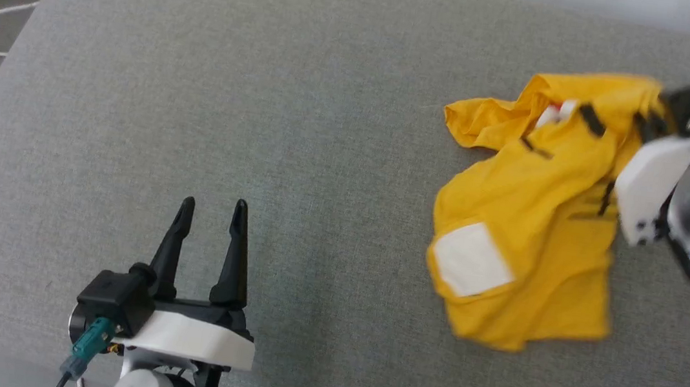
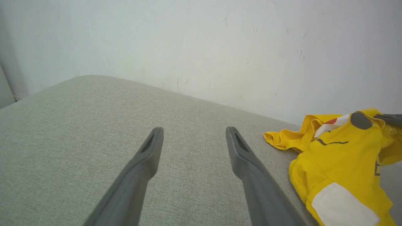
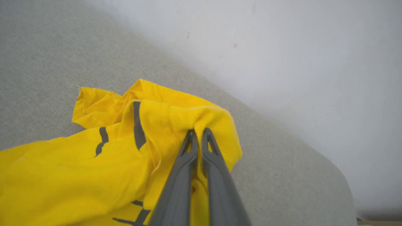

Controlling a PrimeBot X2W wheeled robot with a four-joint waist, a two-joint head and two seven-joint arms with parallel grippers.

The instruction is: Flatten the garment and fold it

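The right gripper (image 3: 198, 133) is pinching shut on a bunched edge of the garment (image 1: 529, 227), lying crumpled on the right of the grey cushion (image 1: 235, 77) — the right arm is moving fast — while the left gripper (image 1: 213, 208) is hovering wide open, empty

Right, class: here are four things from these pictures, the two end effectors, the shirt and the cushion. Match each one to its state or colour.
Column one:
1. left end effector
2. right end effector
3. shirt
4. cushion

Column two:
A. grey
B. open, holding nothing
C. yellow, crumpled
D. shut on a fold of the shirt

Pairs: 1-B, 2-D, 3-C, 4-A
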